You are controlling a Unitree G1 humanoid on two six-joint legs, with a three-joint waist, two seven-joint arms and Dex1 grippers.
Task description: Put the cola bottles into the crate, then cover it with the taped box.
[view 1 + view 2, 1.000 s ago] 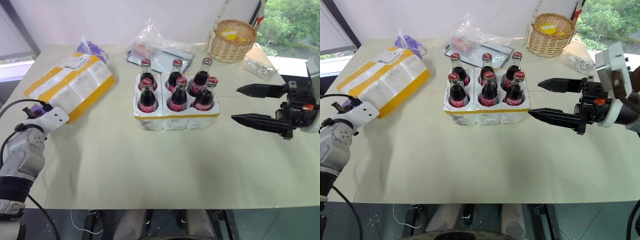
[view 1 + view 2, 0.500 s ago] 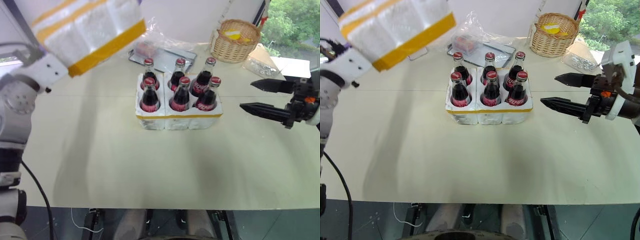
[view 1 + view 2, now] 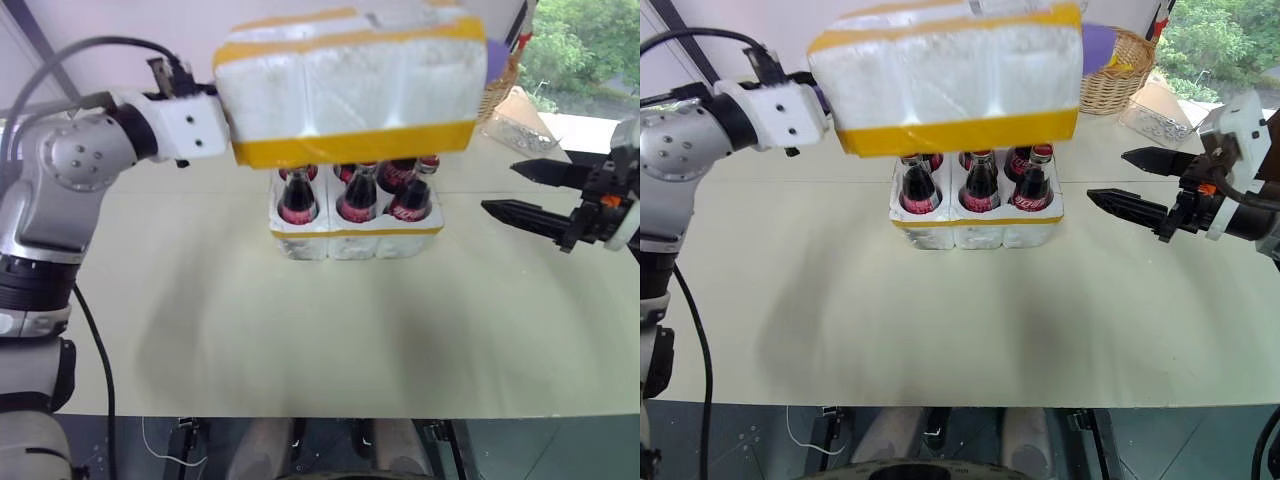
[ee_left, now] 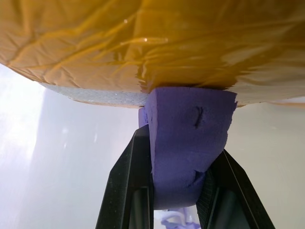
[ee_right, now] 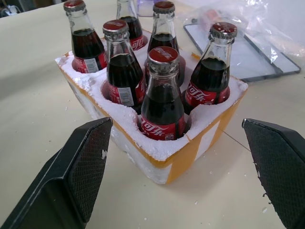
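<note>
- Hovering above the crate (image 3: pixel 975 228): the taped box (image 3: pixel 950 75), up in the air, its lower yellow band hiding the bottle caps from the head views.
- Pinching a purple foam tab (image 4: pixel 188 143) on the box's left end: left end effector (image 4: pixel 183 191), fingers pressed tight against it.
- Sitting in the crate's round slots at mid-desk (image 3: pixel 940 320): all six cola bottles (image 5: pixel 162 90), upright, red labels showing.
- Waiting off to the crate's right, well apart from it: right end effector (image 3: pixel 1140 180), fingers spread wide, gripping nothing, pointing toward the bottles.
- Peeking out behind the box: wicker basket (image 3: pixel 1115 80), far corner of the desk.
</note>
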